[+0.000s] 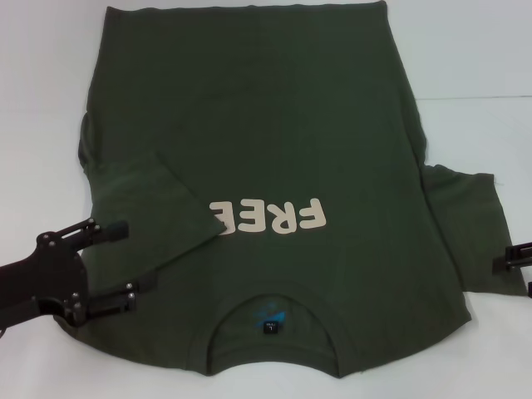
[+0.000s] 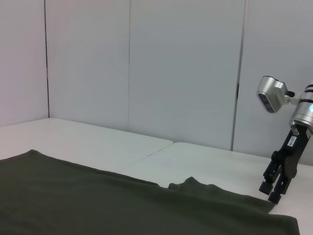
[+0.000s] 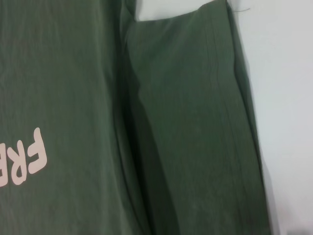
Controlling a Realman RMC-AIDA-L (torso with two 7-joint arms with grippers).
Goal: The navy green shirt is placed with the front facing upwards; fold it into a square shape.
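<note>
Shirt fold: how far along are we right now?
Done: on the navy green shirt, the sleeve on the robot's left is folded inward, its edge covering the end of the cream lettering. In hand: nothing; the left end effector sits open beside that fold. Left: the other sleeve is flat on the table near the right end effector, then the body folds.
</note>
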